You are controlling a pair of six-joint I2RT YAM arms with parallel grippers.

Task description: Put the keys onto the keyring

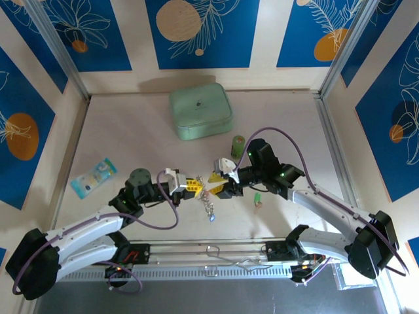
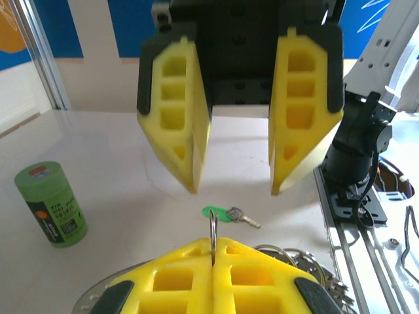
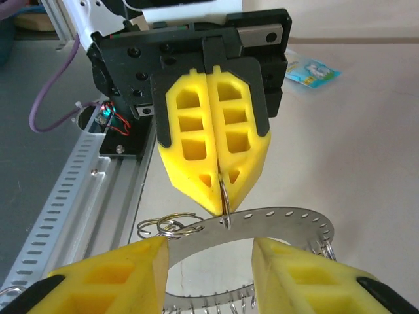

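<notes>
Pale table [image 1: 131, 131] between blue flowered walls [image 1: 203, 33] — left claw [image 3: 219, 196] clenched on the keyring [image 3: 288, 214], right claw [image 2: 232, 190] released and facing it — green key [image 2: 219, 212] lying on the table nearby

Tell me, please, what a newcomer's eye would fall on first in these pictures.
Two yellow-fingered claws meet nose to nose at the middle of the scene: the left claw is shut on a thin loop of the silvery keyring, while the right claw stands open just opposite it. Next come the mint-green case at the back and a green key lying loose just right of the claws.
</notes>
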